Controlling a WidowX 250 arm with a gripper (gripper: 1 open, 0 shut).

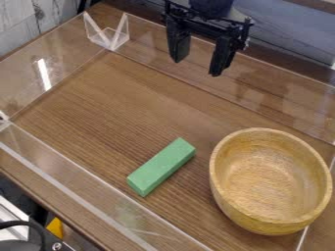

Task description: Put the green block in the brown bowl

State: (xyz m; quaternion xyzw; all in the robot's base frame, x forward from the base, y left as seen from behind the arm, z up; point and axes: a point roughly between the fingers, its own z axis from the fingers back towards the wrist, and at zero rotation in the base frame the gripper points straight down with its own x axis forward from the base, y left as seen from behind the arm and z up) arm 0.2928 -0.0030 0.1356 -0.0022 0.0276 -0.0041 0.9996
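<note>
The green block, a long flat bar, lies on the wooden table near the front, angled from lower left to upper right. To its right sits the brown bowl, round and light tan, with nothing inside it. My gripper hangs at the back of the scene, well above and behind the block, pointing down. Its two black fingers stand apart with nothing between them, so it is open.
Clear plastic walls ring the wooden table on the left, front and back. A small clear triangular stand sits at the back left. A wall edge runs close in front of the block.
</note>
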